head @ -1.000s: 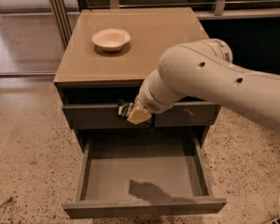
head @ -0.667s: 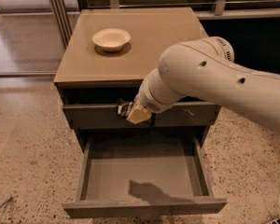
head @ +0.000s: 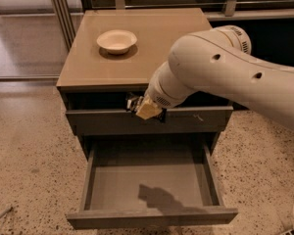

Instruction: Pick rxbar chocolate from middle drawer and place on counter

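Camera view. Middle drawer [head: 118,179] stands open at 6 o'clock, with a grey floor and the arm's shadow [head: 159,199] on it. The claw [head: 146,107] hangs near frame centre, at 12 o'clock of the open drawer, just in front of the shut drawer front [head: 98,122]. Claw state: cannot tell. Rxbar chocolate: cannot be made out from here. White bowl [head: 116,40] rests on the table [head: 166,48], toward 11 o'clock.
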You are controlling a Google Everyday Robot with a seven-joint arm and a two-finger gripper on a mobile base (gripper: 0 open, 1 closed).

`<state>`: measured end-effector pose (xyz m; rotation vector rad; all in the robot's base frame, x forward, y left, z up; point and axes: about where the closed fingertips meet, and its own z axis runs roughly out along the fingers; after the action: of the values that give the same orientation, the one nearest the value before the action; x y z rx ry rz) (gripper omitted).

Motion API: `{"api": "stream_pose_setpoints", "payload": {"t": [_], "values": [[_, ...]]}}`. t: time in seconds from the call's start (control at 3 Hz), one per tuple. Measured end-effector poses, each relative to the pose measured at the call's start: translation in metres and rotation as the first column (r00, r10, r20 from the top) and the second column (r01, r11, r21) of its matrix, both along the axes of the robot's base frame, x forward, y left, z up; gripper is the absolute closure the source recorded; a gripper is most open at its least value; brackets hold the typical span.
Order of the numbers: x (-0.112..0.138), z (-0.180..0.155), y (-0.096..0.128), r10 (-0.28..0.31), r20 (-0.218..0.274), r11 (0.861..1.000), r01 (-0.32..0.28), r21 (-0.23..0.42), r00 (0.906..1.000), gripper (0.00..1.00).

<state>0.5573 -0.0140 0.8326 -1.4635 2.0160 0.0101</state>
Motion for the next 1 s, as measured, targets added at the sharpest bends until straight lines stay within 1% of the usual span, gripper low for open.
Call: {"api": "stream_pose_setpoints", "payload": {"t": [0.33, 0.67, 1.0], "values": [[0.024, 0.035, -0.011, -0.030, 0.065, 1.000, 0.029, 0.009, 0.9974, 1.00], [0.047, 0.074, -0.024, -0.053, 0.148, 0.996, 0.042, 0.081, 0.9875, 1.00], [0.047, 0.074, -0.024, -0.053, 0.148, 0.996, 0.042, 0.081, 0.9875, 1.00]]}}
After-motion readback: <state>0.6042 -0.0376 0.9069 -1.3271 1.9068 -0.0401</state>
